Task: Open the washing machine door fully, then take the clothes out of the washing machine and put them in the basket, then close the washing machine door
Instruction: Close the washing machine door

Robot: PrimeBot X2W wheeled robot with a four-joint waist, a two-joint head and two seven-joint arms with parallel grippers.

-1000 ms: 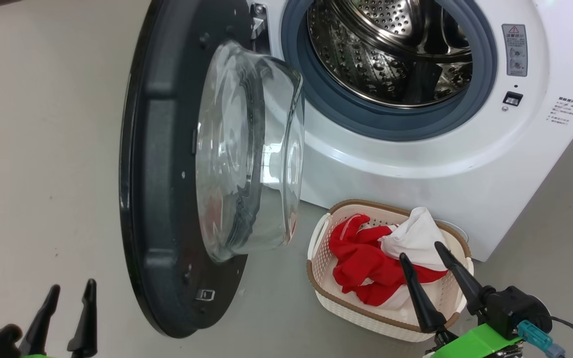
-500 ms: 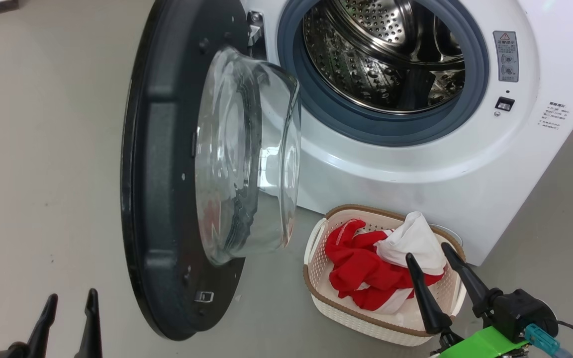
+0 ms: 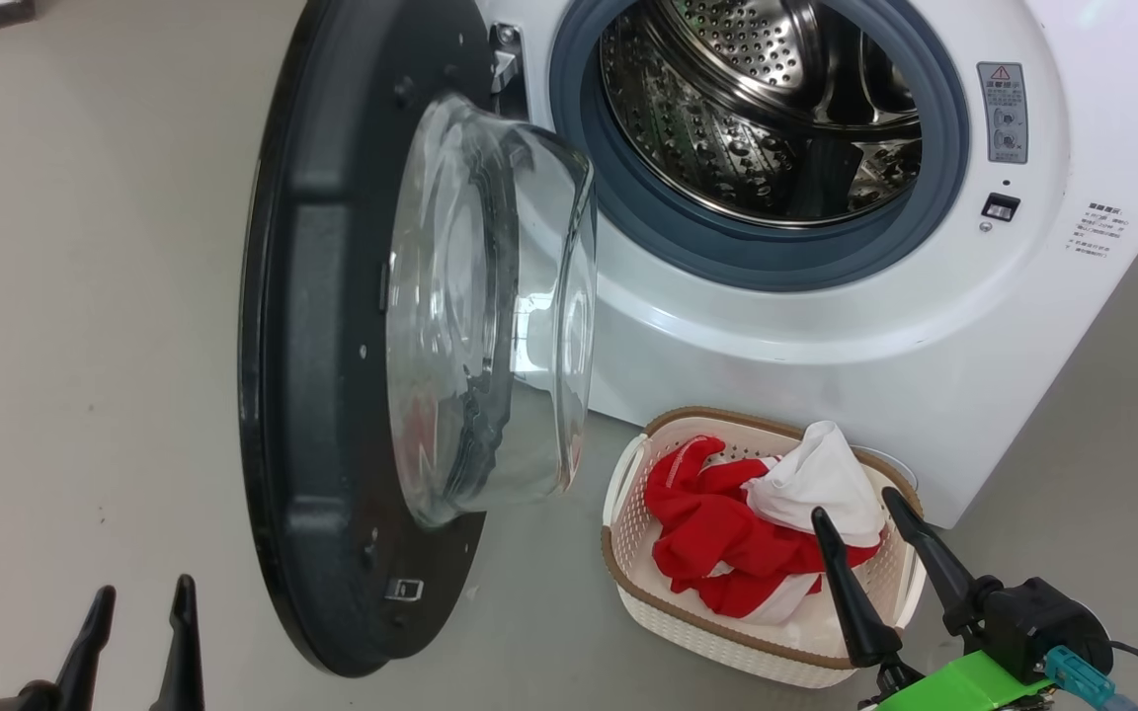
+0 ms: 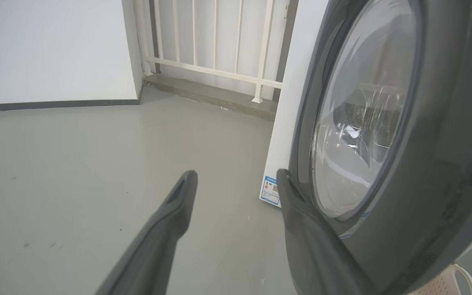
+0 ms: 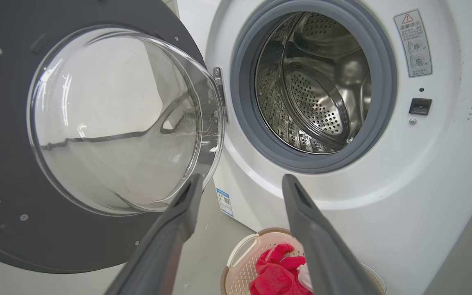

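the washing machine door (image 3: 327,336) stands swung wide at the left of the washing machine (image 3: 826,336), its glass bowl bulging toward the opening, where the steel drum (image 3: 757,109) shows. the clothes (image 3: 717,538), red ones with a white one on top, lie heaped in the basket (image 3: 673,620), which sits on the floor (image 3: 85,296) just in front of the machine, below the opening. the right claw (image 3: 855,503) hovers released over the basket's near edge, gripping nothing. the left claw (image 3: 145,585) hangs released too, low near the door's outer side.
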